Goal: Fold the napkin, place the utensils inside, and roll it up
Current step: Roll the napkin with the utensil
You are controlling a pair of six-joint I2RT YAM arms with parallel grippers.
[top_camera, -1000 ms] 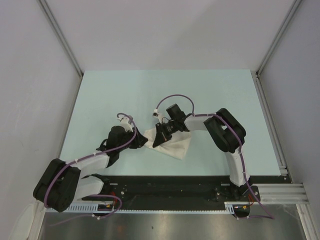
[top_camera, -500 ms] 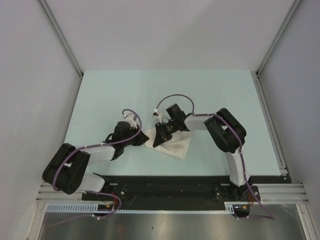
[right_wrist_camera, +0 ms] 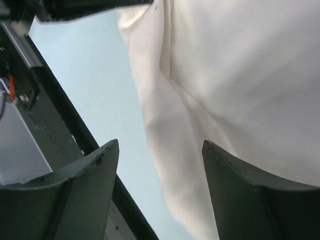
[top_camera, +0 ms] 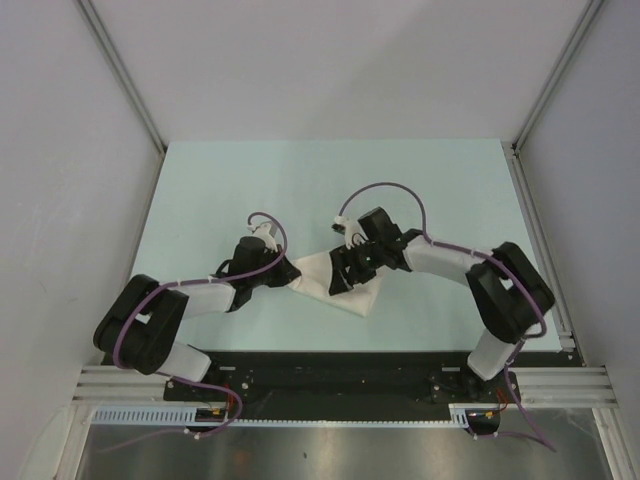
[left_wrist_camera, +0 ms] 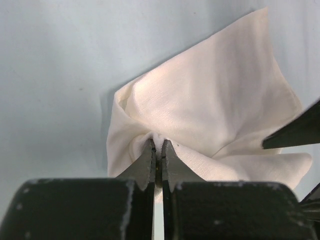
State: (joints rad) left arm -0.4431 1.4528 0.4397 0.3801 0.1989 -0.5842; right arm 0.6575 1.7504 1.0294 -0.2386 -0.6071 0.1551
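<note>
The table is a flat, pale blue-green sheet filling the middle of the top view, closed in by plain grey walls at the back and on both sides. Bare aluminium posts run diagonally in the upper left and upper right corners. An aluminium rail borders the table's right edge. Along the bottom of the frame lie a black base plate that carries both arms and, below it, a strip of dull grey metal sheet. A purple cable loops over each arm. The napkin lies crumpled just below the centre of the frame, between the two grippers. The left gripper is at the napkin's left edge. In the left wrist view its fingers are pressed together on a bunched fold of cloth, which fans out above them toward the upper right. The right gripper sits over the middle of the napkin. In the right wrist view its fingers are spread wide apart, with folded white cloth filling the upper right of the frame and blue table showing at the left.
</note>
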